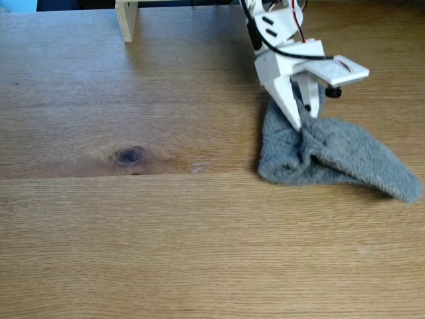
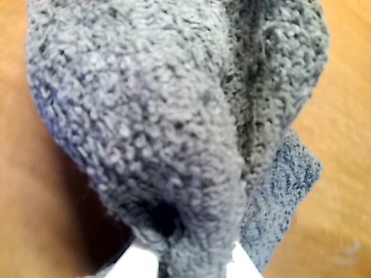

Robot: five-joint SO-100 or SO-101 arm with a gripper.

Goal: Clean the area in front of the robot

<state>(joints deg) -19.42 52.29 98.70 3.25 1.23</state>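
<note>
The robot's white arm point(image 1: 287, 58) reaches down from the top of the fixed view to the right half of the oak tabletop point(image 1: 199, 246). Its pointed gripper point(image 1: 302, 125) is shut on a bunched fold of a gray sock-like cloth point(image 1: 339, 156), which lies on the wood and trails to the right. In the wrist view the fuzzy gray cloth point(image 2: 151, 116) is very close, gathered down into the gripper point(image 2: 185, 263) between white fingertips point(image 2: 136, 265) at the bottom edge. Brown tabletop point(image 2: 342, 116) shows on either side.
A dark oval knot point(image 1: 129, 155) marks the wood left of centre. A pale wooden post point(image 1: 126, 20) stands at the back left. A plank seam crosses the table under the lower part of the cloth.
</note>
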